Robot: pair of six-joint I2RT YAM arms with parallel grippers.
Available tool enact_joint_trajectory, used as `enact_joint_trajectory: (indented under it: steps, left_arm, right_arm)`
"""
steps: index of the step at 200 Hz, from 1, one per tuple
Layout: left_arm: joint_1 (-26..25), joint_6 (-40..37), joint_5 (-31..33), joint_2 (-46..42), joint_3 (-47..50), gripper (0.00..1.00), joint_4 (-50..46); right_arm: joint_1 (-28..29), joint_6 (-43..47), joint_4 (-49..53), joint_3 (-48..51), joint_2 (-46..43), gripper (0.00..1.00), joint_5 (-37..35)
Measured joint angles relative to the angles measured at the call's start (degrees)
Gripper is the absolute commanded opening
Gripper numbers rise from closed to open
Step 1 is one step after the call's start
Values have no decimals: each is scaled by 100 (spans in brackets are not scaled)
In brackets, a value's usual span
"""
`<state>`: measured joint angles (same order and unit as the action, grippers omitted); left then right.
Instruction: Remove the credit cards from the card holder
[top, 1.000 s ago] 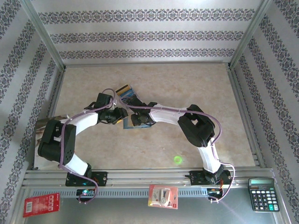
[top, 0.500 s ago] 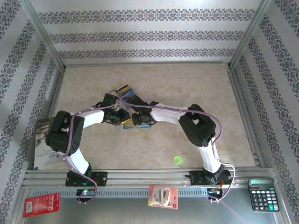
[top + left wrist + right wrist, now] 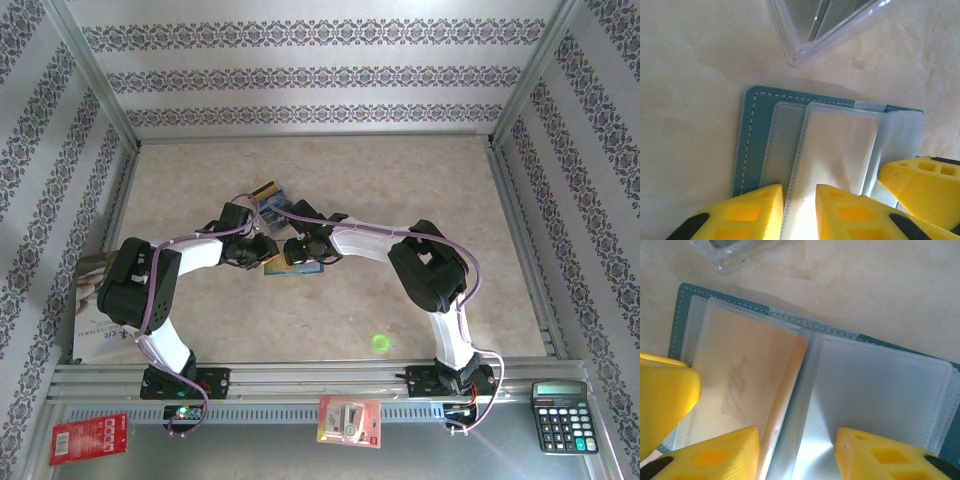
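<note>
The slate-blue bifold card holder with clear plastic sleeves (image 3: pixel 676 315) lies open and flat on the table, and both arms crowd over its near edge. A thin orange plastic card (image 3: pixel 792 372) sits in a sleeve of the panel on the left arm's side. Its long axis runs from the holder's far edge to its near one, and one long edge peeps out of the sleeve toward the fold.

The right gripper (image 3: pixel 795 435) stands about half open astride the fold at the near edge, with nothing between its fingers. One finger is just beside that peeping edge, so I reckon this arm is the better placed to draw the card out toward the fold.

The left gripper (image 3: pixel 799 195) is nearly closed, and a clear sleeve leaf runs into its slim gap. Whether it pinches the leaf I cannot tell. A clear plastic box (image 3: pixel 825 30) lies just past the holder's far edge.
</note>
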<state>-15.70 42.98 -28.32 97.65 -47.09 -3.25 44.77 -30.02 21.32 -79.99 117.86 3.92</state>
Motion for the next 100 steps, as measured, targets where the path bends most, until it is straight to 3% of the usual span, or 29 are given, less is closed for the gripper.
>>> enact_joint_trajectory:
  steps: [100]
  left_arm:
    - [0,13,-20,-205,2,29,-13]
  right_arm:
    - [11,-17,181,-129,116,39,-236]
